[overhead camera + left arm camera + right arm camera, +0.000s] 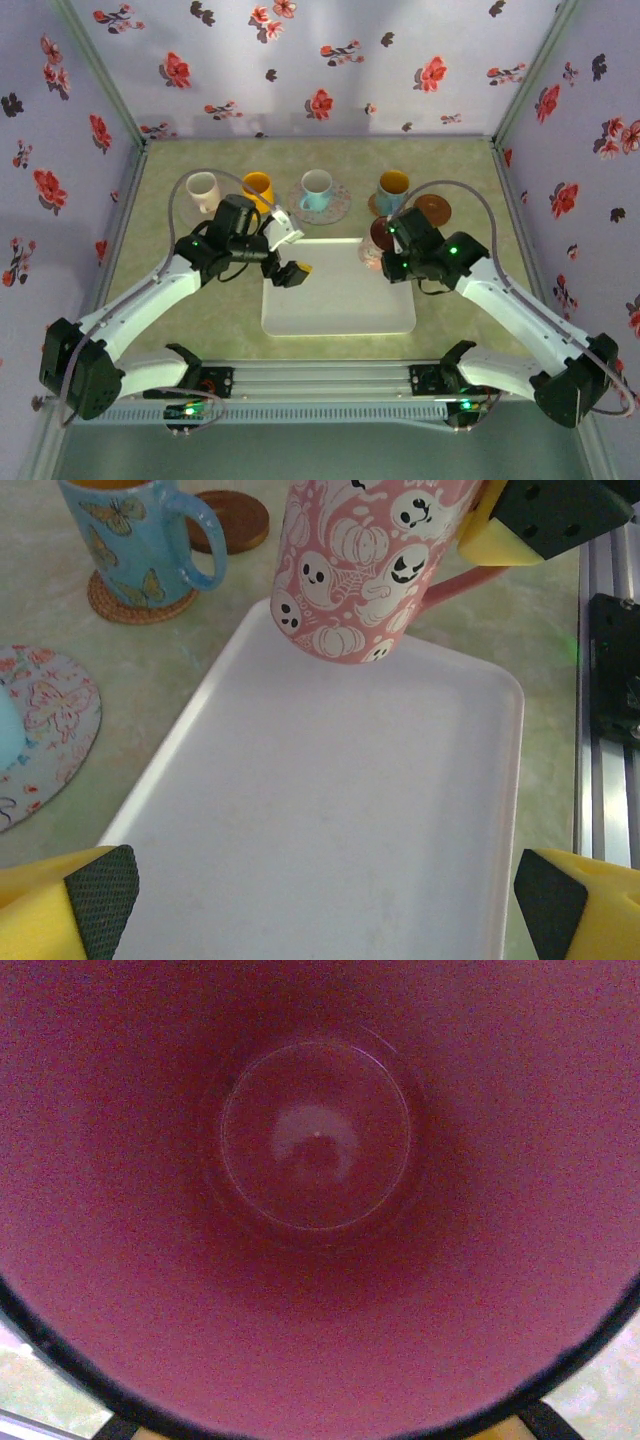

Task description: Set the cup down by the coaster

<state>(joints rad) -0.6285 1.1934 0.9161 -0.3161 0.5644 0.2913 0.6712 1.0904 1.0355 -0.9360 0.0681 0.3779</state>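
Note:
The cup is pink with white ghosts and pumpkins. It hangs tilted over the far right corner of the white tray. My right gripper is shut on its handle, and one yellow finger shows beside the handle. The right wrist view looks straight into the cup's dark pink inside. A bare brown coaster lies behind and to the right of the cup. My left gripper hovers open over the tray's left part with nothing between its fingers.
A blue butterfly cup stands on a woven coaster beside the brown one. Along the back row stand a light blue cup on a butterfly coaster, an orange cup and a white cup. Flowered walls enclose the table.

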